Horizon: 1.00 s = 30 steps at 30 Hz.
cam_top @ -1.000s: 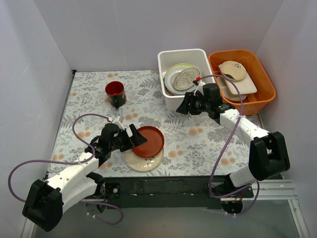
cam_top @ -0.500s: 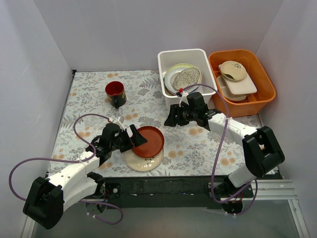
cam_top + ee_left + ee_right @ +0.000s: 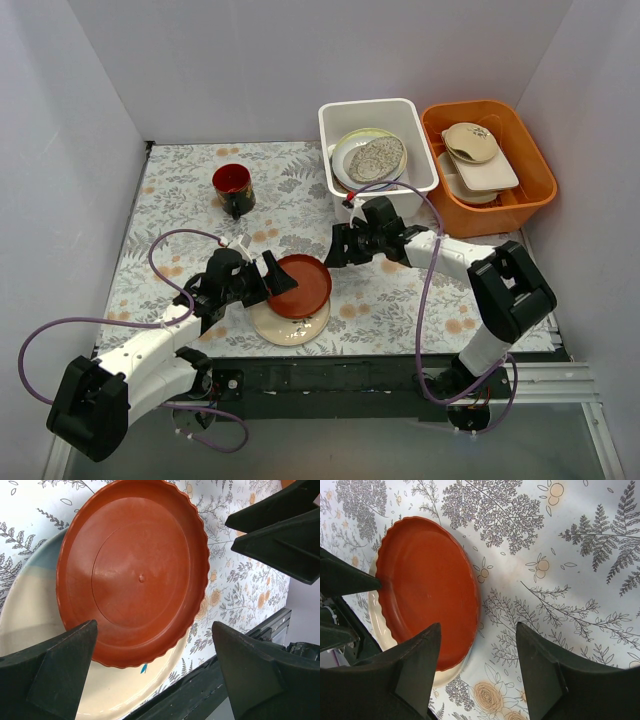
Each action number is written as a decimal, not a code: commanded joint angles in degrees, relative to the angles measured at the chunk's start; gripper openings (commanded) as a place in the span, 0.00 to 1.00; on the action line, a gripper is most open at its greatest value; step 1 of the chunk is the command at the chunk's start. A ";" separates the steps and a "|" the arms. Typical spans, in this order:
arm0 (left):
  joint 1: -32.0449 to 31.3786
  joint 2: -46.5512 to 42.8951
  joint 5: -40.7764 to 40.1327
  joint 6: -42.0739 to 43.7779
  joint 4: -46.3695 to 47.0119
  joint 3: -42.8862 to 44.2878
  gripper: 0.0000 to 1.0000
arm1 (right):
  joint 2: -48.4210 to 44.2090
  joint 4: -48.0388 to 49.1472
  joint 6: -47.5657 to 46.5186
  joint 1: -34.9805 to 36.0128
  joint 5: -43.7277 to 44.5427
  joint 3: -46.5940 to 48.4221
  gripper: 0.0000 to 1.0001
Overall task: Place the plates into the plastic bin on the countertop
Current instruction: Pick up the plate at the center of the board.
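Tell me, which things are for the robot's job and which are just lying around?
For the job: white bin, plates in it, red plate, cream plate under it.
Just lying about: red cup, orange tub, dishes in the tub.

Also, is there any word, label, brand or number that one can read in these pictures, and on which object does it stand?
No text can be read in any view.
On the red-brown plate, the cream plate under it, the white bin and the orange tub: no lettering shows.
The small blue mark on the cream plate's rim: too small to read.
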 commanded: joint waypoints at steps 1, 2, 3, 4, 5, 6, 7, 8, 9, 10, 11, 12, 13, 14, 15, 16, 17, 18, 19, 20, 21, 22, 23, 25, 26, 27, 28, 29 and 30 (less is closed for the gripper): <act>-0.07 -0.10 -0.35 0.16 1.20 -0.47 0.98 | 1.21 3.07 0.64 1.04 -0.62 -0.12 0.68; -0.07 -0.01 -0.35 0.16 1.21 -0.47 0.98 | 1.39 3.41 0.91 1.21 -0.71 -0.21 0.67; -0.16 0.08 -0.27 0.16 1.29 -0.47 0.98 | 1.91 3.50 1.08 1.47 -0.71 -0.21 0.67; -0.07 -0.01 -0.27 0.16 1.29 -0.47 0.98 | 2.18 3.77 1.26 1.65 -0.80 -0.38 0.67; -0.07 -0.01 -0.27 0.16 1.29 -0.55 0.98 | 2.44 4.12 1.52 1.74 -0.97 -0.30 0.66; -0.07 -0.01 -0.18 0.16 1.29 -0.47 0.98 | 2.79 4.29 1.61 2.09 -0.98 -0.39 0.65; -0.07 -0.01 -0.18 0.16 1.38 -0.55 0.98 | 3.32 4.47 1.78 2.18 -0.98 -0.47 0.65; -0.07 -0.10 -0.18 0.07 1.38 -0.64 0.98 | 3.76 4.56 1.87 2.27 -1.06 -0.47 0.63; -0.07 -0.10 -0.18 0.16 1.38 -0.64 0.98 | 4.28 4.73 2.14 2.44 -1.06 -0.47 0.63; -0.07 -0.10 -0.09 0.16 1.38 -0.73 0.98 | 4.64 5.00 2.23 2.53 -1.24 -0.47 0.62; -0.07 -0.18 -0.18 0.16 1.38 -0.73 0.98 | 4.90 5.09 2.40 2.62 -1.33 -0.65 0.61; -0.07 -0.18 -0.09 0.16 1.38 -0.73 0.98 | 5.43 5.70 2.58 2.71 -1.50 -0.74 0.60; -0.07 -0.18 -0.18 0.16 1.38 -0.73 0.98 | 5.69 5.88 2.75 2.79 -1.59 -0.82 0.59; -0.07 -0.18 -0.09 0.16 1.47 -0.82 0.98 | 5.96 6.14 2.84 2.88 -1.68 -1.00 0.58; -0.07 -0.18 -0.18 0.16 1.47 -0.90 0.98 | 6.39 6.23 3.02 2.97 -1.85 -0.91 0.58; -0.07 -0.18 -0.18 0.16 1.38 -0.82 0.98 | 6.66 6.23 3.10 3.06 -1.94 -0.83 0.57; -0.07 -0.10 -0.18 0.16 1.38 -0.82 0.98 | 6.92 6.23 3.11 3.06 -1.94 -0.74 0.55; -0.07 -0.18 -0.18 0.25 1.47 -0.82 0.98 | 7.27 6.32 3.19 3.15 -2.03 -0.74 0.54; -0.07 -0.10 -0.09 0.16 1.38 -0.82 0.98 | 7.45 6.49 3.28 3.06 -2.21 -0.74 0.53; -0.07 -0.10 -0.09 0.25 1.38 -0.82 0.98 | 7.63 6.58 3.37 3.23 -2.12 -0.65 0.51; -0.07 -0.01 -0.09 0.16 1.38 -0.82 0.98 | 7.98 6.76 3.37 3.15 -2.21 -0.74 0.50; -0.07 -0.01 -0.09 0.25 1.38 -0.82 0.98 | 8.07 6.76 3.46 3.23 -2.29 -0.65 0.49; -0.07 0.08 -0.09 0.25 1.38 -0.90 0.98 | 8.24 7.02 3.54 3.32 -2.73 -0.65 0.45; -0.07 0.17 0.00 0.25 1.47 -0.90 0.98 | 8.86 7.37 3.63 3.32 -3.35 -0.56 0.40; -0.07 0.25 -0.09 0.34 1.47 -0.82 0.98 | 8.95 7.46 3.81 3.32 -3.44 -0.56 0.38; -0.07 0.25 0.00 0.34 1.47 -0.82 0.98 | 9.29 7.55 3.81 3.41 -3.70 -0.56 0.36; -0.07 0.25 0.00 0.34 1.56 -0.73 0.98 | 9.47 7.64 3.81 3.50 -3.88 -0.56 0.31; -0.07 0.25 0.00 0.34 1.56 -0.73 0.98 | 9.47 7.98 3.81 3.32 -4.23 -0.74 0.25; -0.07 0.34 0.00 0.42 1.47 -0.64 0.98 | 9.73 8.08 3.81 3.41 -4.58 -0.74 0.21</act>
